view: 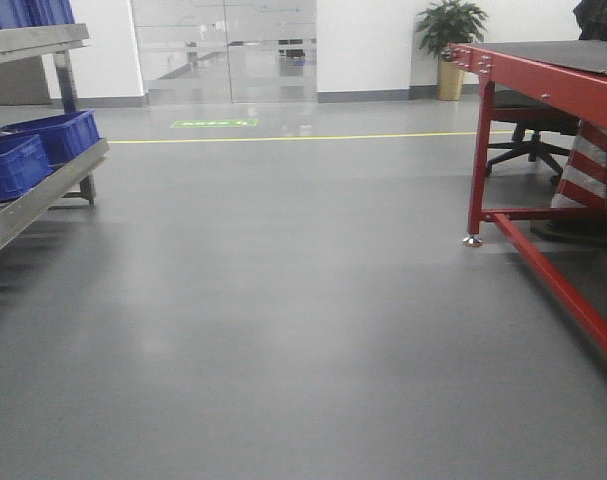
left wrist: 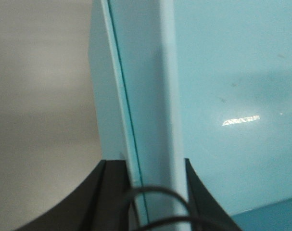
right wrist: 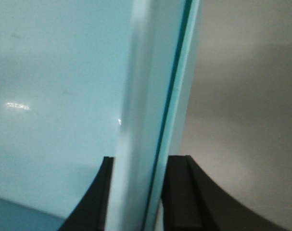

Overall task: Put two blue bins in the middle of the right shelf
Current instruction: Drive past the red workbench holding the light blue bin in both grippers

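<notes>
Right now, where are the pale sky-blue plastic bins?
Only the wrist views show them: the left gripper and right gripper each clamp a rim of the pale sky-blue plastic bins, on opposite sides.

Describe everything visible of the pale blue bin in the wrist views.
The bin is pale sky-blue, smooth, glossy plastic with light glints on its broad surface. Its thick rim runs upward through both wrist views, with a thin dark seam along it. The left gripper and right gripper each clamp the rim.
</notes>
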{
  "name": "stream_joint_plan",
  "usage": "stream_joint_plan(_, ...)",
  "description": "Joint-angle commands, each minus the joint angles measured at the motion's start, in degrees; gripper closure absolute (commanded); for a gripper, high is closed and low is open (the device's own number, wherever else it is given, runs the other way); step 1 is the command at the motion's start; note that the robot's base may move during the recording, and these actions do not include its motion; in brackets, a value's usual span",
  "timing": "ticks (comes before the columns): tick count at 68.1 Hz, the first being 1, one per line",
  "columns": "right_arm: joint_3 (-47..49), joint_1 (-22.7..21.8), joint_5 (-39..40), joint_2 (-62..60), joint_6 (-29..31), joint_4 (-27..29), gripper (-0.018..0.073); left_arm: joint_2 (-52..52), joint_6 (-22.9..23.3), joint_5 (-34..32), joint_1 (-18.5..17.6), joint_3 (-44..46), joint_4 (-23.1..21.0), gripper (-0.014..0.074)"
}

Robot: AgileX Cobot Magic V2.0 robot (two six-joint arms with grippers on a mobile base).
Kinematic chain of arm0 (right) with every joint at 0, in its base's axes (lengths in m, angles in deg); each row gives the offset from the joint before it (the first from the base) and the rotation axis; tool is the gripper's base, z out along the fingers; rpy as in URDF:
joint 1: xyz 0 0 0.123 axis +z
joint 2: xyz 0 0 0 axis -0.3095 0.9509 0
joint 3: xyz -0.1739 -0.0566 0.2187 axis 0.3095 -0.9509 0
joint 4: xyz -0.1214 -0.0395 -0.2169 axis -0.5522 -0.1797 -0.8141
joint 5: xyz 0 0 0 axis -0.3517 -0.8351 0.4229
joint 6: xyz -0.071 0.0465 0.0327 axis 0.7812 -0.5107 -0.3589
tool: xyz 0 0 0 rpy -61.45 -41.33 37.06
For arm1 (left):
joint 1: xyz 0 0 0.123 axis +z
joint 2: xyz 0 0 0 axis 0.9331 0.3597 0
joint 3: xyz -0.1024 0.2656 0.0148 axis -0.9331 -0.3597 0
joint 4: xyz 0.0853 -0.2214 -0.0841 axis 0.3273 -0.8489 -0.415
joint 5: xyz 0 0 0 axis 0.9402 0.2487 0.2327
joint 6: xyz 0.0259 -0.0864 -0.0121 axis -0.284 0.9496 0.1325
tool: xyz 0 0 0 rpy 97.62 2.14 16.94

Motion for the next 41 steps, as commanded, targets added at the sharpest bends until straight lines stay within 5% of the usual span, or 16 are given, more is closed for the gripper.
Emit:
stream_joint_plan(1, 0.7, -0.5, 2.9, -0.6, 0.0, -1.0, 0.0713, -1.2, -0.1, -7.3, 0.2, 1.1, -1.9, 0.0707)
stream_joint_plan(41, 0.7, -0.5, 2.9, -0.6, 0.0, -1.0, 0.0713, -1.2, -0.1, -7.3, 0.2, 1.1, -1.9, 0.0707)
